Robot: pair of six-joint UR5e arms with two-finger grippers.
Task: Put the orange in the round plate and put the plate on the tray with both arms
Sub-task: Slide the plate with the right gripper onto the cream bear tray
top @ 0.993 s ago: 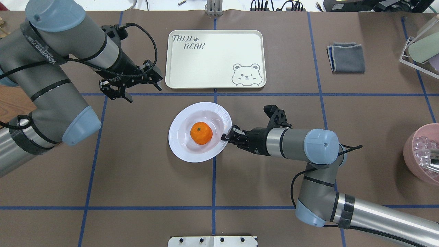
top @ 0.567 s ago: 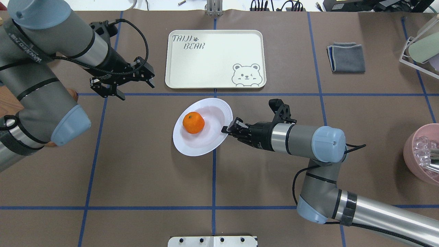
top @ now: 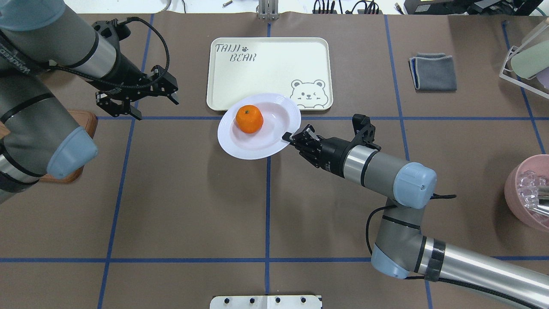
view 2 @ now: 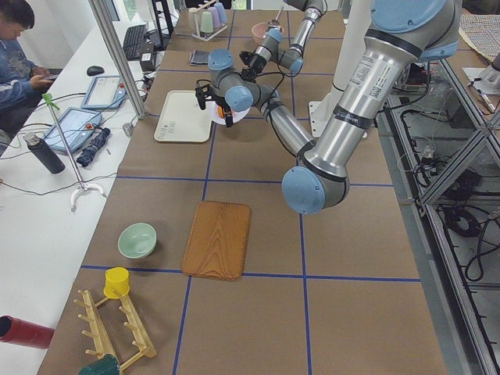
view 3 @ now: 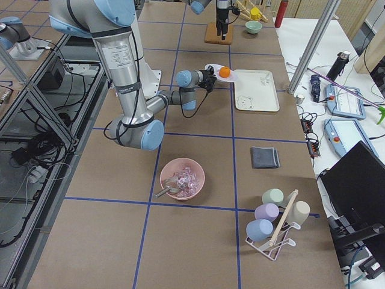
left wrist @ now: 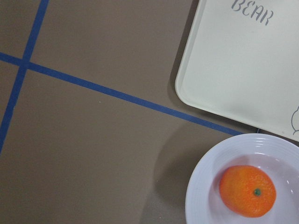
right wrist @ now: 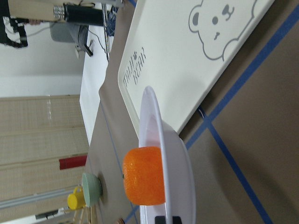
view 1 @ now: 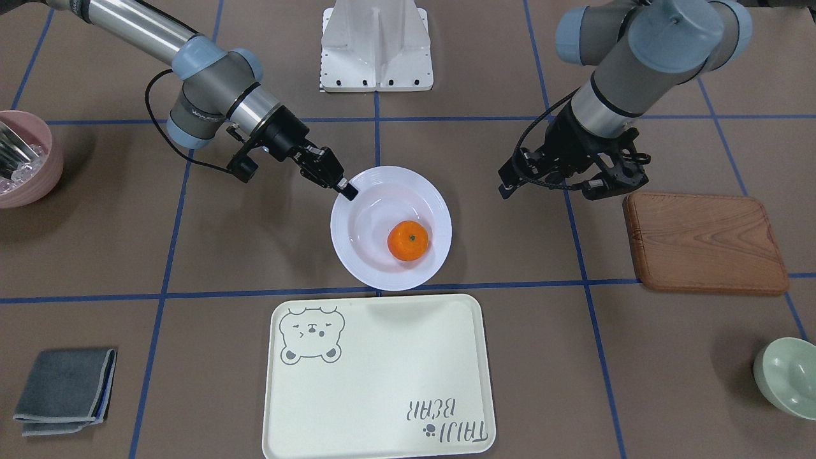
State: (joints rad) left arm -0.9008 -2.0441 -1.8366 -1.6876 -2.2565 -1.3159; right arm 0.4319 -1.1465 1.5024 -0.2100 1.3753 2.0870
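Note:
The white round plate (top: pixel 227 139) hangs tilted well above the table, its far rim over the tray's near edge. My right gripper (top: pixel 288 137) is shut on the plate's right rim (view 1: pixel 357 191). The orange (top: pixel 249 119) lies inside the plate, toward its far left side (view 1: pixel 408 240). The cream tray (top: pixel 268 64) with the bear drawing lies flat behind it (view 1: pixel 382 382). My left gripper (top: pixel 157 109) hovers open and empty well to the left of the plate (view 1: pixel 548 188). The left wrist view shows the orange (left wrist: pixel 247 191), the plate rim (left wrist: pixel 201 196) and a tray corner (left wrist: pixel 243 70).
A brown wooden board (view 1: pixel 704 242) lies under my left arm. A pale green bowl (view 1: pixel 787 376) sits beyond it. A pink bowl (top: pixel 527 193) holding clear pieces stands at the right edge, a folded grey cloth (top: pixel 433 71) and a cup rack (top: pixel 527 56) at the far right.
My right gripper has carried the plate away from the robot to the tray's near edge. The orange rolled to the plate's left side. My left arm drew back to the left.

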